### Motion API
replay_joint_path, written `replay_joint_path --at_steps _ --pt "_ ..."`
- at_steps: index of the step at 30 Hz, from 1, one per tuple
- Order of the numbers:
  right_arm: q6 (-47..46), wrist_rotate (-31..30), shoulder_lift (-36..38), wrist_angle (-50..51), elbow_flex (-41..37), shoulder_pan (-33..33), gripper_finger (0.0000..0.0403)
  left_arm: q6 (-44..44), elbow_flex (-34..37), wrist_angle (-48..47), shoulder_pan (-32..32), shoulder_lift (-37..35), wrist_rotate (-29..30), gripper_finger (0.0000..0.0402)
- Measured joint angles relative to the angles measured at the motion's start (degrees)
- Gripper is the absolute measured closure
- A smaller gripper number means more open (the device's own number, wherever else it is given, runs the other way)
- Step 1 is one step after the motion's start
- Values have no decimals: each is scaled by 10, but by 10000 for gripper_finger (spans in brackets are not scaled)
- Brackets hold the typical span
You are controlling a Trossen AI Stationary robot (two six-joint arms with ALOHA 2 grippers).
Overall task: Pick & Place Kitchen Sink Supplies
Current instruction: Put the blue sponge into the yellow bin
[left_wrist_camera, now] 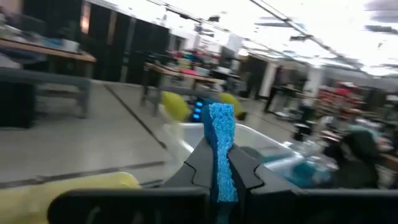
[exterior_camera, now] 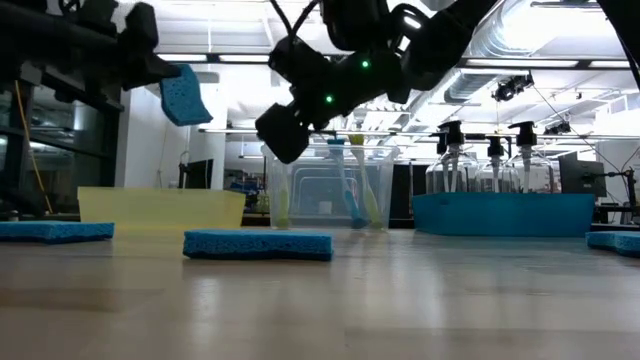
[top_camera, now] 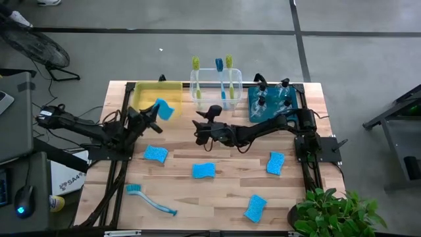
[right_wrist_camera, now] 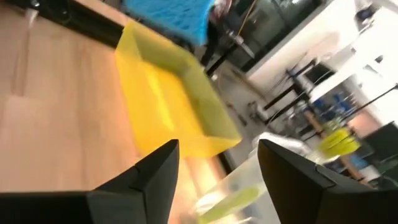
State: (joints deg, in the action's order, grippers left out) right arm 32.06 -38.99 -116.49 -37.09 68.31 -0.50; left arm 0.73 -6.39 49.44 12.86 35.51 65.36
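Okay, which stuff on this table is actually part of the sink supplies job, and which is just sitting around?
Part of the job:
- sponge held up by the left gripper
- four sponges on the table
- blue brush lying on the table
- brushes in the clear bin
- pump bottles in the teal bin

Just around:
- potted plant
- computer mouse

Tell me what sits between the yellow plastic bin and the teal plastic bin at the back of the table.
The clear plastic bin stands between the yellow plastic bin and the teal plastic bin, holding upright dish brushes. The high view shows this best.
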Motion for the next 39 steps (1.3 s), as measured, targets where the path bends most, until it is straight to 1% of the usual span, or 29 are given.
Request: replay_joint_path --at_steps 4,7,11,14,19,22,25,29,35,39 --pt "-36 8 0 33 0 2 191 7 0 -4 -64 -2 -9 396" --pt "-36 2 0 37 0 2 190 -20 0 -32 -122 -1 -45 396" --pt "-36 -3 0 34 0 2 191 -100 0 -124 -214 1 -111 396" --pt "-36 -2 0 34 0 2 192 -144 0 -165 -291 11 -175 396" --pt "-36 1 0 34 0 3 190 -197 -6 -167 -398 48 -277 396" --pt "-36 2 0 32 0 6 192 -205 -22 -166 -435 86 -320 396" --pt "-36 2 0 31 0 8 193 -202 -47 -167 -449 138 -329 396" --pt "-36 2 0 30 0 9 194 -189 -91 -175 -447 225 -317 396" --pt "-42 -2 0 37 0 9 194 -220 -146 -192 -447 351 -254 396" --pt "-42 -5 0 38 0 9 194 -235 -175 -191 -434 409 -226 396"
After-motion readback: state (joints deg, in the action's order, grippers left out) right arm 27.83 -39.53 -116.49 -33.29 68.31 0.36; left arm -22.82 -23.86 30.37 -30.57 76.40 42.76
